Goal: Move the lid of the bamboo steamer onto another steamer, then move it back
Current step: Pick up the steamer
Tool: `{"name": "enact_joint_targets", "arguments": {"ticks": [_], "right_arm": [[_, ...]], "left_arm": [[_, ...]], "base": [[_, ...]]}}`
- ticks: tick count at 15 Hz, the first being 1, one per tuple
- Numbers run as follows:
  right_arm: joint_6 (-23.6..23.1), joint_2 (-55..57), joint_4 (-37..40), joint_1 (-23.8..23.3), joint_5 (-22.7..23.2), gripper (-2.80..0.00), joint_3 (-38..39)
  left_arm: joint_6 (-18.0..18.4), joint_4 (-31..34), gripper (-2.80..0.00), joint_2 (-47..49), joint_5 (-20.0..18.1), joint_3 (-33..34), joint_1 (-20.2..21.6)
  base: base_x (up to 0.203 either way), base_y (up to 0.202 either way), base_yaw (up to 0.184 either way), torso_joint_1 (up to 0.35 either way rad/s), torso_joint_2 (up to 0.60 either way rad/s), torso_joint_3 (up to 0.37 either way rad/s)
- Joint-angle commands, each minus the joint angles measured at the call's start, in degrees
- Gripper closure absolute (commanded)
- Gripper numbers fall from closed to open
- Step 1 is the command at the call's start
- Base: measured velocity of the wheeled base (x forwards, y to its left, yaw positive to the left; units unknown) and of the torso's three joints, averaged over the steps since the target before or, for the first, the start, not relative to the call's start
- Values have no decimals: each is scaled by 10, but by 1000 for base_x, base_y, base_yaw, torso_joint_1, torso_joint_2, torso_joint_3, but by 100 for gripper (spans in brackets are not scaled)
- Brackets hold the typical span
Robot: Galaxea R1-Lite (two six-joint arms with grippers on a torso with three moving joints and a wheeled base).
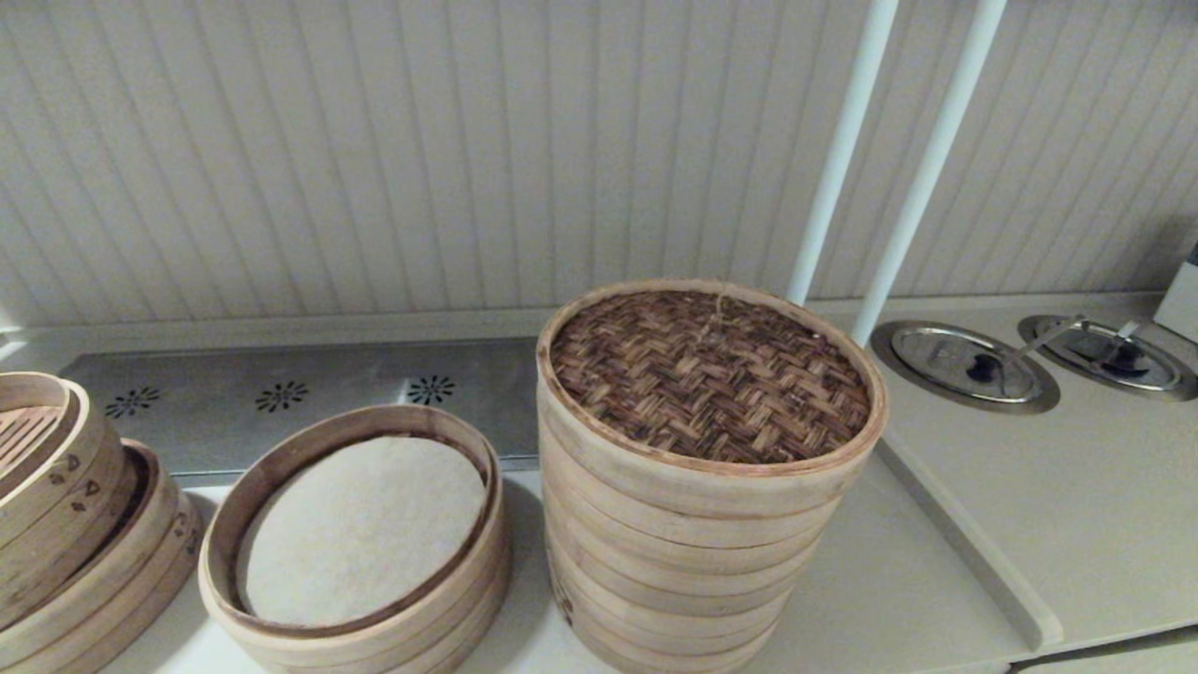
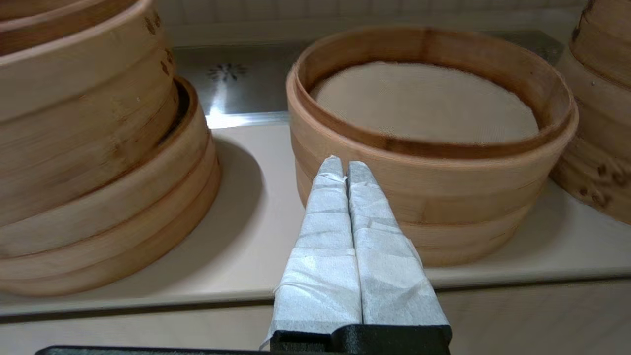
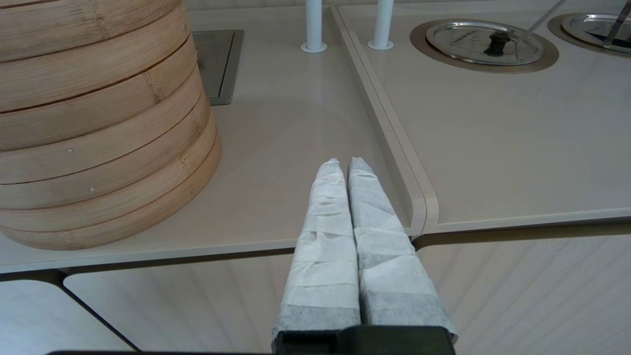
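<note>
1. Bamboo steamer lid [image 1: 709, 373], its dark herringbone weave framed by a pale hoop rim, sits flat on top of the tall steamer stack [image 1: 679, 552] at the centre of the cream counter [image 1: 898, 580] in the head view.

2. To the robot's left of the stack, just beside it, stands the low steamer [image 1: 360, 571] with a white cloth liner [image 1: 360, 529] lying inside its rim.

3. Farther left, at the edge of the head view, the tilted trays [image 1: 70, 524] with burnt-in marks lean inside a wider ring.

4. Left gripper [image 2: 339, 165], fingers wrapped in white tape and pressed together on nothing, hangs off the counter's front edge, pointing at the low steamer's wall; whether the tips touch the bamboo is hard to judge from this angle.

5. Right gripper [image 3: 342, 165], likewise taped and closed on nothing, hovers at the counter's front edge to the right of the tall stack, clear of it.

6. Behind the stack, two white poles [image 1: 889, 159] rise from the counter against a ribbed wall [image 1: 374, 159], and two round metal covers [image 1: 964, 360] are set into the raised counter section on the right.

7. A perforated metal panel [image 1: 281, 398] runs along the back, behind the low steamer.
</note>
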Motion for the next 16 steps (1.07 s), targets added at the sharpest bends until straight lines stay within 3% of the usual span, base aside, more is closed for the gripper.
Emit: {"name": "enact_joint_targets", "arguments": {"ticks": [1,4,10,13,16], "right_arm": [[0,0,0,0,0,0,1],[0,0,0,0,0,0,1],[0,0,0,0,0,0,1],[0,0,0,0,0,0,1],[0,0,0,0,0,0,1]], "left_arm": [[0,12,0,7,-3,-47,0],[-4,26,0,123,-9,-155,-1],[-46,5,0,452,-72,-432,-47],[-62,5,0,597,-89,-563,-135],[-66,1,0,689,-114,-638,-244]], "base": [[0,0,0,0,0,0],[0,0,0,0,0,0],[0,0,0,0,0,0],[0,0,0,0,0,0],[0,0,0,0,0,0]]}}
